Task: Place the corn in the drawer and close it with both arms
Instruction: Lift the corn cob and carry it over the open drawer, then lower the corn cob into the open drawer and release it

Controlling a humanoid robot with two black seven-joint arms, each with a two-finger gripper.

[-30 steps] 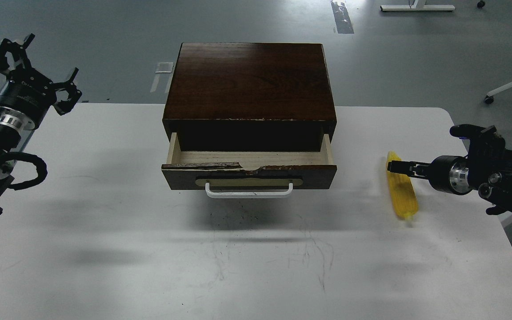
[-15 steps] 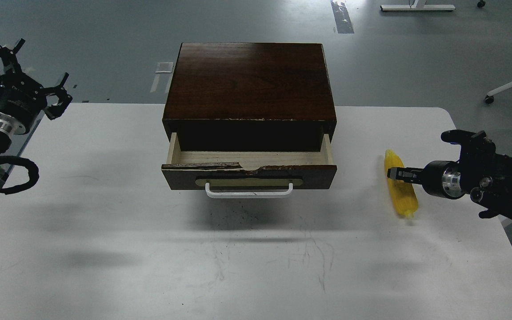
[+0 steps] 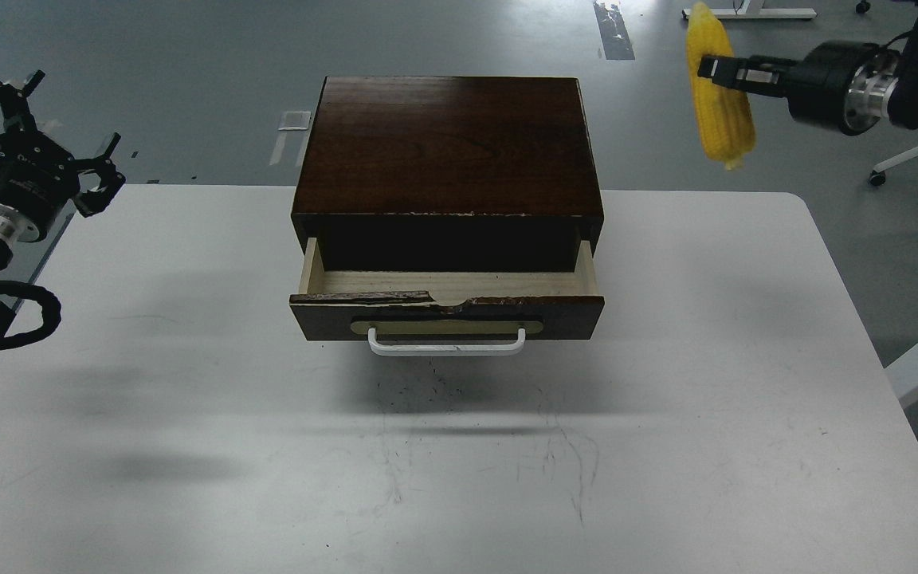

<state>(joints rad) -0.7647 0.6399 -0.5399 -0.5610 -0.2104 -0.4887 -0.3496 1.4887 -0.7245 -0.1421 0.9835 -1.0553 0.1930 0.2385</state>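
Corn aloft, drawer open.
My right gripper (image 3: 706, 69) grips the corn (image 3: 717, 96); my left gripper (image 3: 33, 131) hangs spread, drawer (image 3: 447, 307) untouched.

This looks like a robotics lab or test room, not a home or kitchen. The floor is bare, smooth grey-green concrete or vinyl (image 3: 188, 64), marked by a strip of dark tape (image 3: 613, 32) and a small pale rectangular floor marker (image 3: 295, 121). A plain white rounded-corner worktop (image 3: 188, 399), scuffed with pencil-like scratches and black specks, stands alone in open space. On it sits a single dark brown wooden cabinet (image 3: 447, 143), set out like a test prop without other furnishing. At the far edges are a white metal stand base (image 3: 748, 13) and a white leg on a black caster wheel (image 3: 876, 178), the sort of rolling equipment frames found in labs.
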